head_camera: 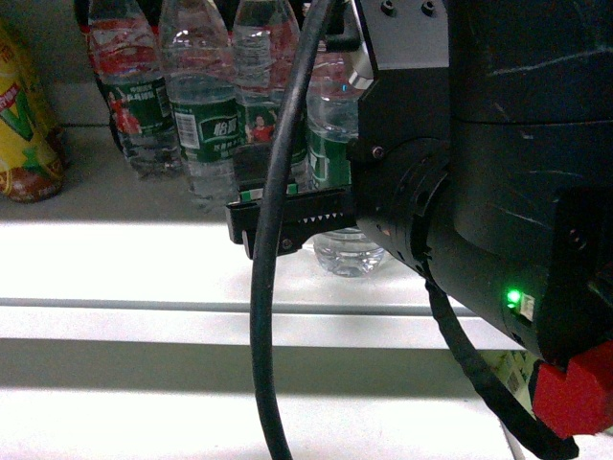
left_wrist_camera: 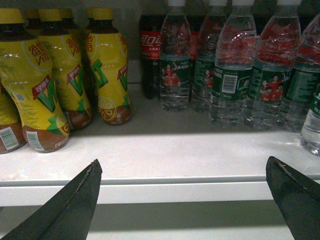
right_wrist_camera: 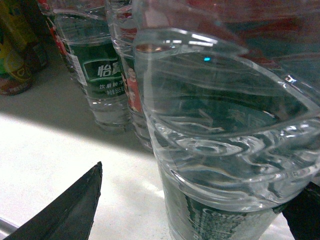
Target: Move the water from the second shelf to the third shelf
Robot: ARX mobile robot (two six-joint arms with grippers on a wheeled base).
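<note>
The water (right_wrist_camera: 225, 140), a clear ribbed bottle with a dark green label, stands upright on the white shelf (head_camera: 144, 268) in front of a row of like bottles. In the right wrist view it fills the space between my right gripper's (right_wrist_camera: 200, 190) fingers. That gripper is open around it, with the left finger (right_wrist_camera: 75, 210) well clear of the bottle. In the head view the right gripper (head_camera: 287, 216) reaches in at the bottle's (head_camera: 347, 254) lower body. My left gripper (left_wrist_camera: 184, 161) is open and empty, held in front of the shelf edge.
More water bottles (left_wrist_camera: 230, 75) line the back of the shelf, with a cola bottle (left_wrist_camera: 150, 50) and several yellow drink bottles (left_wrist_camera: 105, 70) to their left. The right arm and its black cable (head_camera: 273, 287) block much of the head view. Another shelf (head_camera: 124, 422) lies below.
</note>
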